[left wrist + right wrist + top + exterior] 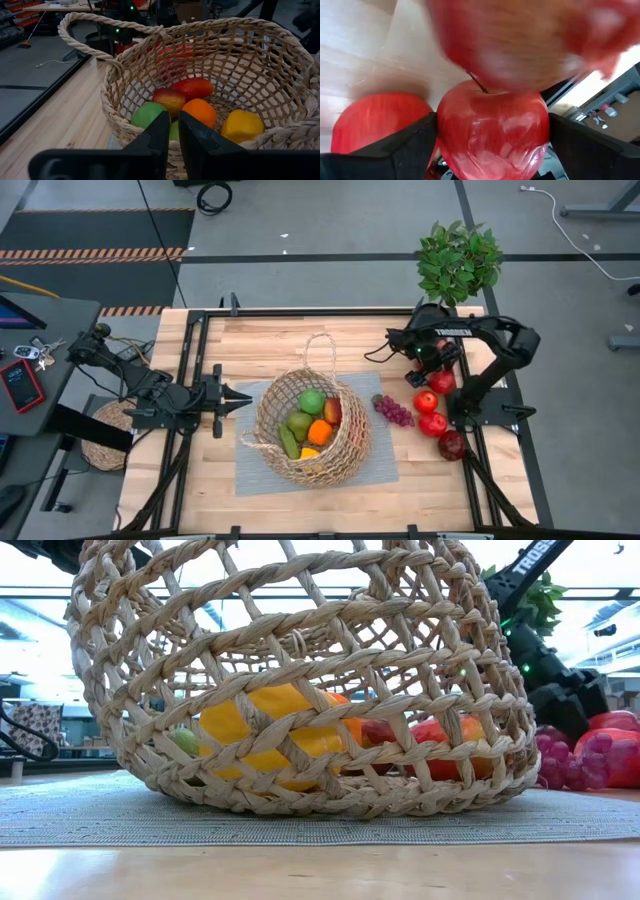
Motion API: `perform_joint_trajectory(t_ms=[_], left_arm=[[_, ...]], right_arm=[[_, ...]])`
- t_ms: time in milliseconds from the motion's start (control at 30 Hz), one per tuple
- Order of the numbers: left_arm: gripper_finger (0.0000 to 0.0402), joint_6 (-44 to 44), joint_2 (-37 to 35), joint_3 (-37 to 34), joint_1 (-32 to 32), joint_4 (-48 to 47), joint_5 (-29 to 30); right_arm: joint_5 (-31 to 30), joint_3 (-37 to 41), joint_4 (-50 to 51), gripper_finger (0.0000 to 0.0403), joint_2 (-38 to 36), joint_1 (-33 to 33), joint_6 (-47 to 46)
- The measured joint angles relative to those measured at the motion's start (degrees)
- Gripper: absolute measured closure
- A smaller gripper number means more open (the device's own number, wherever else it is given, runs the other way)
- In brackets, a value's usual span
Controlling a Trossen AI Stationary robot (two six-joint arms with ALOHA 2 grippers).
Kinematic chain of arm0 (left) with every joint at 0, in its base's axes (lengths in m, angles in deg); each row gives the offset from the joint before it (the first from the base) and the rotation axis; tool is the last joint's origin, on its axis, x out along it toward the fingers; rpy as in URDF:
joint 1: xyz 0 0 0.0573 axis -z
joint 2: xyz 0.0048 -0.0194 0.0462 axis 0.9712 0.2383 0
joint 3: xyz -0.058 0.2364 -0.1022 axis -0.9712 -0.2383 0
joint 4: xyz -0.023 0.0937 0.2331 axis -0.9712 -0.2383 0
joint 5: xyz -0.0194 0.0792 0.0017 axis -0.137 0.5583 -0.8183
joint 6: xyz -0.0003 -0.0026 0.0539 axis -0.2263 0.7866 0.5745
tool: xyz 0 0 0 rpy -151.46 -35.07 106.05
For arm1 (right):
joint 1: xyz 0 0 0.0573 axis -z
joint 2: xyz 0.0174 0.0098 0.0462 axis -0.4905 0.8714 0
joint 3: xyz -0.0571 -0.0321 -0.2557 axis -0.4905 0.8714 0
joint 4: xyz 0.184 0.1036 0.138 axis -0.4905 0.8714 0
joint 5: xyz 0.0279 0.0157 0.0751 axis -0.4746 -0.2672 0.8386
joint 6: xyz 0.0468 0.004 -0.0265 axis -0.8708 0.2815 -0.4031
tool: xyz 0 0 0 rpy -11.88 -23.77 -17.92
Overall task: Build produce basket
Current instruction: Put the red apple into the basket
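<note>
The left gripper (pixel 240 399) waits over the table's left half, its two dark fingers nearly touching with nothing between them, pointed at the large round tan open-weave wicker basket (pixel 348 448). That basket rests on a grey woven mat (pixel 385 470) at the table's middle and already carries a green apple (pixel 311 401), an orange (pixel 319 431), a yellow pepper (pixel 241 125) and other pieces. A bunch of purple grapes (pixel 393 411) lies just right of the basket, with more red fruit along the right edge. There the right gripper (pixel 492 132) has its fingers spread around a glossy red apple (pixel 492 130), one finger at each side. The step in hand looks like picking that apple; next it needs lifting clear of its neighbours and carrying left, over the rim.
</note>
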State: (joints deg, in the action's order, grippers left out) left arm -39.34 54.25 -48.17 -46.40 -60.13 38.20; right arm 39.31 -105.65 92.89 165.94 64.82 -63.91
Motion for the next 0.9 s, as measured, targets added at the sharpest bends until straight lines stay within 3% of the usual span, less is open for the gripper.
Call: perform_joint_trajectory(t_ms=[467,900], left_arm=[[0.0353,0.00,-0.01,0.00,0.00,0.00,0.01],[0.0353,0.00,0.00,0.00,0.00,0.00,0.01]], right_arm=[[0.08,-3.18,0.00,0.0054,-0.98,-4.89,-0.10],[-2.45,-22.16,-6.34,0.0055,-8.19,-17.39,-1.37]])
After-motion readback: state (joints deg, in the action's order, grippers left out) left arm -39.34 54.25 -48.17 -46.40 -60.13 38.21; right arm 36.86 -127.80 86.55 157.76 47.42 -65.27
